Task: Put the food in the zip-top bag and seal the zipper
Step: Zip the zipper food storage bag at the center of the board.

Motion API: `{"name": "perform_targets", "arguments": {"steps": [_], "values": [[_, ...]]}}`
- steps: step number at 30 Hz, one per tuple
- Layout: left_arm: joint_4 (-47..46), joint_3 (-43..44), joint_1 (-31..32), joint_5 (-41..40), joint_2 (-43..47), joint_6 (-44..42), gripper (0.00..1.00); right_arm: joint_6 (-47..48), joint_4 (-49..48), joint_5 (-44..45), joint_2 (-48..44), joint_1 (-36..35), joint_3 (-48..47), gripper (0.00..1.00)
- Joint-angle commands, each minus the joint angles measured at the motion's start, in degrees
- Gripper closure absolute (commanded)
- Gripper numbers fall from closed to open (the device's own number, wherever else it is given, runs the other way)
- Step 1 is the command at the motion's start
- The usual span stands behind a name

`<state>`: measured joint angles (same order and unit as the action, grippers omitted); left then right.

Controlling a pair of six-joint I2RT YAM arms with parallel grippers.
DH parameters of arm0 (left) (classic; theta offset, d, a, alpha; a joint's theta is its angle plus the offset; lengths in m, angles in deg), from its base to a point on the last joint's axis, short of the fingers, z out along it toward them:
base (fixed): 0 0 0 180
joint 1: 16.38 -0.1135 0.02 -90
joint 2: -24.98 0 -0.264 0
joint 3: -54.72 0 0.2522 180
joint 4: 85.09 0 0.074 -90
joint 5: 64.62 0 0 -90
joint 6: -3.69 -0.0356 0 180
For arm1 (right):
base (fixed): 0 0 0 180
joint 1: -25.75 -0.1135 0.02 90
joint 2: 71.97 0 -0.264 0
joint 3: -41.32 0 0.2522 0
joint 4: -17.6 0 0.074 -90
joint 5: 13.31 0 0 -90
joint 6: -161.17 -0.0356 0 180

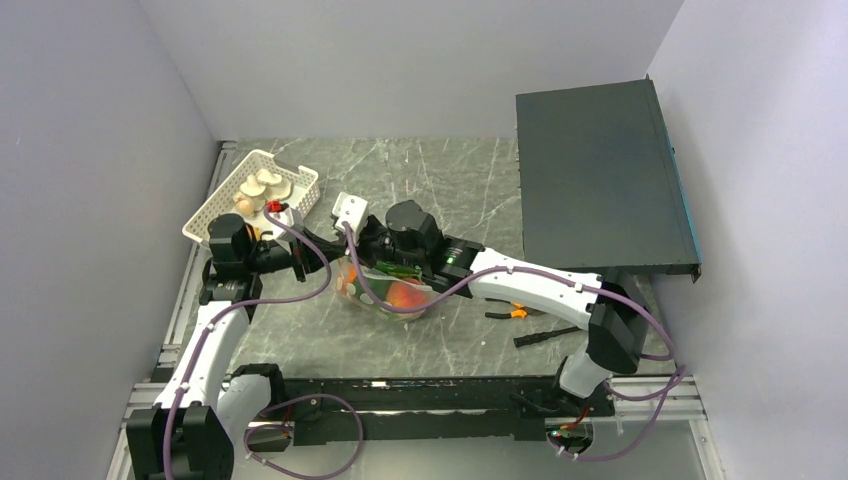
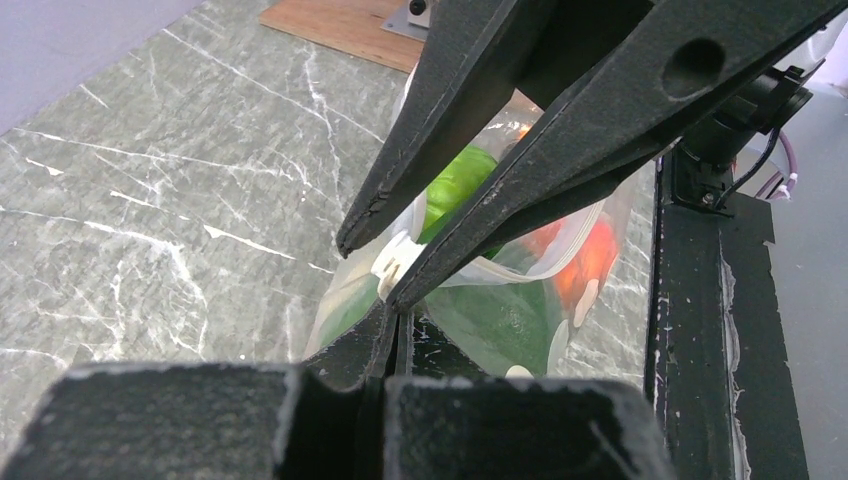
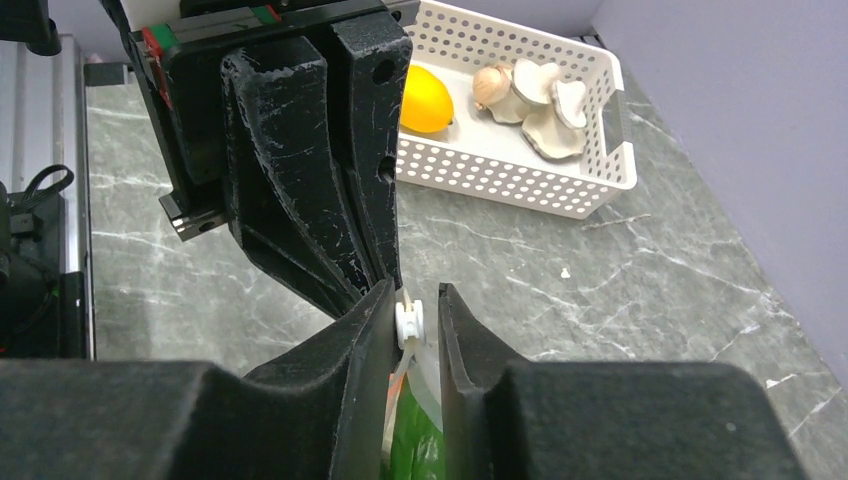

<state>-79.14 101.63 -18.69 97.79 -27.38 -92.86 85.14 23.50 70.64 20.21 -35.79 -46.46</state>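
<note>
At mid-table, left pincer (image 2: 390, 322) clamped on zip-top bag (image 1: 392, 295), right pincer (image 3: 414, 292) apart astride zipper (image 3: 408, 322), hidden from overhead

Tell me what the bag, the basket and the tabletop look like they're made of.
Bag: thin clear plastic film, glossy and crinkled; the produce shows through. Basket: white moulded plastic, its walls punched with rows of holes. Tabletop: grey stone look with white veins, possibly marble or a printed laminate.
</note>
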Motion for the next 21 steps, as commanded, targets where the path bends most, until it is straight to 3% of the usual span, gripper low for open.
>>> {"name": "perform_targets", "arguments": {"steps": [1,7,9,12,17,21], "values": [[-3.57,2.29,-0.33,2.93,0.17,0.37,1.00,-0.79,0.46,-0.72,-0.80,0.88,-1.64,0.75],[-3.91,2.19,-0.43,3.27,0.24,0.60,1.00,-1.40,0.46,-0.22,-1.34,1.42,-0.56,0.78],[-4.14,2.19,-0.55,3.15,0.24,0.72,1.00,-1.59,1.22,-1.31,-1.11,1.47,-1.38,0.83],[-4.36,2.10,-0.57,3.23,0.24,1.05,1.00,-1.61,1.44,-1.94,-1.05,1.56,-1.78,1.00],[-7.81,0.43,-1.03,1.62,1.77,2.80,1.00,-0.52,3.82,-1.53,-1.10,1.89,-2.10,1.00],[-15.42,-1.57,-2.44,0.77,1.38,8.84,1.00,-2.10,8.56,-9.19,-2.39,5.30,-3.28,1.00]]}}
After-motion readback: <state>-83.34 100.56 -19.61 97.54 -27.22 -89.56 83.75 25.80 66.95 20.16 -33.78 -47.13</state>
